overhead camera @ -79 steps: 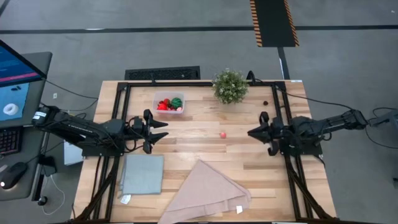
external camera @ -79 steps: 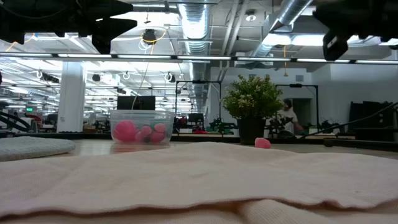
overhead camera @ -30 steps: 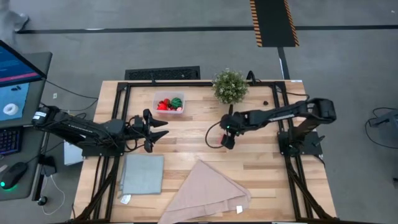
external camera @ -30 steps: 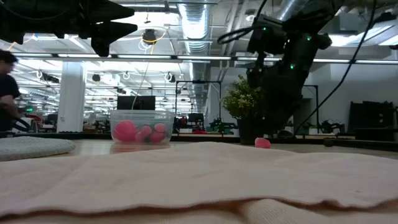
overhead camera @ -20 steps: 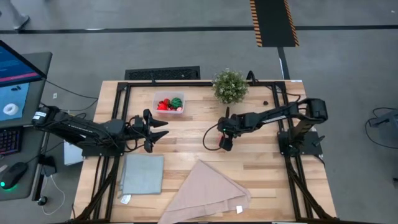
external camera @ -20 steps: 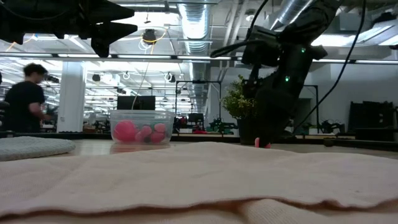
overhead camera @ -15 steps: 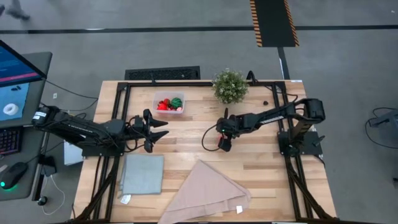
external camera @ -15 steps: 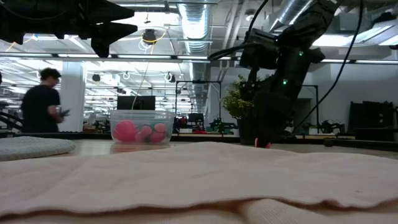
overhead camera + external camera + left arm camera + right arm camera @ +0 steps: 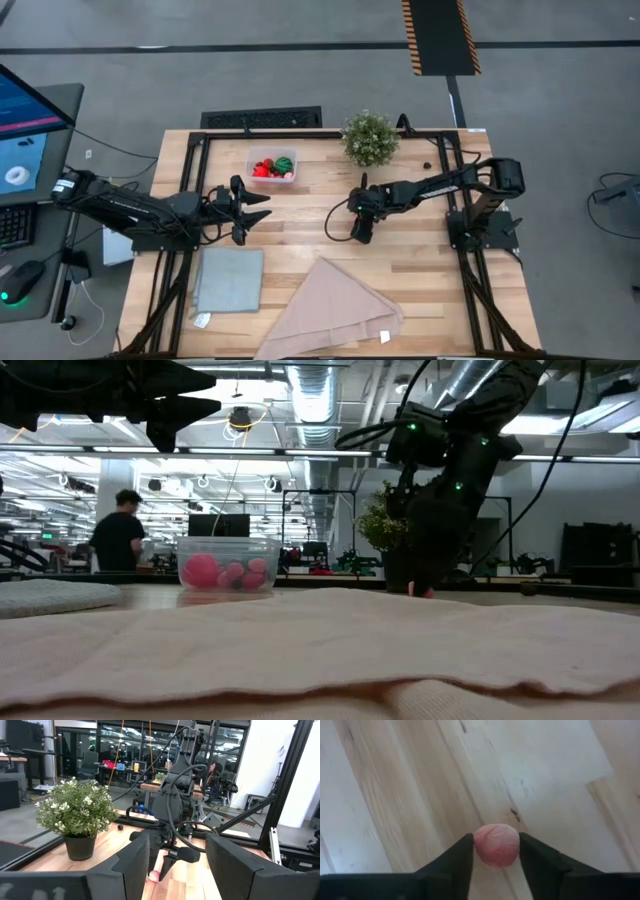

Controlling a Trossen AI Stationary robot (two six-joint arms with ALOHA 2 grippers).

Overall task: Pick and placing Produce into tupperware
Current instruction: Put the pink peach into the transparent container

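A small pink piece of produce (image 9: 496, 845) lies on the wooden table near its middle, with my right gripper (image 9: 357, 222) down over it and shut on it. The clear tupperware (image 9: 272, 165) stands at the far left and holds red, pink and one green piece; it also shows in the low view (image 9: 227, 565). My left gripper (image 9: 266, 208) hangs open above the table's left side, pointing toward the right arm, with nothing between its fingers. My right gripper pinches the pink piece between its two fingers, one on each of its opposite sides (image 9: 476, 846). The fingers come from above, slanting steeply down. The piece sits on the table top (image 9: 154, 876).
A potted plant (image 9: 370, 138) stands at the far edge, right of the tupperware. A grey-blue cloth (image 9: 229, 281) and a beige cloth (image 9: 335, 310) lie along the near side. A small dark thing (image 9: 427, 166) lies at the far right. A person (image 9: 122, 540) walks in the room behind.
My right gripper has sunk and gone a little toward the table's left edge, down onto the pink piece, which the low view now mostly hides behind the fingers. The piece has stayed where it was on the table.
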